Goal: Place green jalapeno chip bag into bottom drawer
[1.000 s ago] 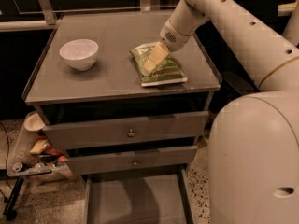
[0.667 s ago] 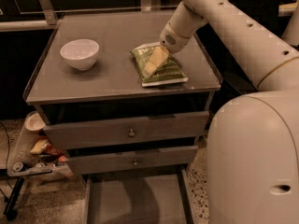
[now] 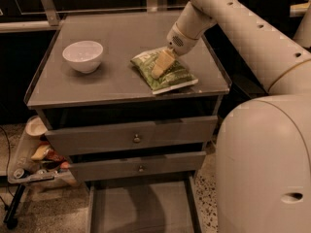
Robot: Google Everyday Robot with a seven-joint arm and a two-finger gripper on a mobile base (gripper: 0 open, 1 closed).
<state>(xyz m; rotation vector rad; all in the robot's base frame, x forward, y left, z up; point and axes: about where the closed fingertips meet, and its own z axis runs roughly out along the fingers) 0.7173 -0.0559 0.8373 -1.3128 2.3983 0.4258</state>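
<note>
One pincer [image 3: 162,64] on green jalapeno chip bag [image 3: 178,76] atop cabinet [image 3: 116,79] (grip unclear, lettering unreadable).

The gripper [image 3: 158,69] is positioned over the green jalapeno chip bag [image 3: 179,77]. It is angled down toward the bag's left half, and its tip appears to rest on the bag's upper face. The wrist [image 3: 181,37] sits above the bag's far edge. The arm [image 3: 238,23], white with a row of small holes, rises from the wrist up and to the right of the bag. The rounded white body [image 3: 265,164] stands right of the bag, nearer the camera.
</note>
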